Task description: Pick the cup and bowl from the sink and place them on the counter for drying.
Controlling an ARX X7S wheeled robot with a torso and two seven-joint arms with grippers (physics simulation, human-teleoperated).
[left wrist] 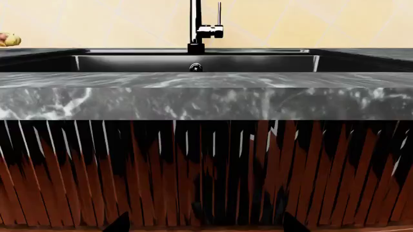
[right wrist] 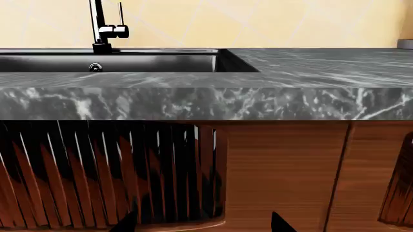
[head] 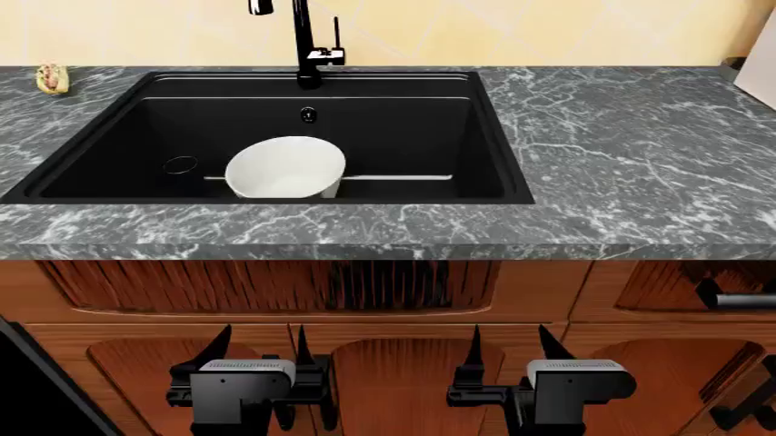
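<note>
The white bowl (head: 286,167) lies tilted in the black sink (head: 412,127), near its front wall and about midway between its sides, with its opening facing me. The black cup stands in the sink, left of the white bowl. My left gripper (head: 261,338) and right gripper (head: 510,338) hang low in front of the wooden cabinets, below the counter (head: 631,154), both open and empty. In the left wrist view the left gripper (left wrist: 206,224) faces the cabinet front under the sink (left wrist: 193,63). In the right wrist view the right gripper (right wrist: 204,223) faces the cabinet, right of the sink (right wrist: 129,62).
A tall black faucet (head: 303,45) stands at the sink's back edge, above the overflow hole (head: 308,114). The black cup (head: 181,164) sits at the basin's left. A small object (head: 51,78) lies on the counter's far left. A cabinet handle (head: 740,298) sticks out at right.
</note>
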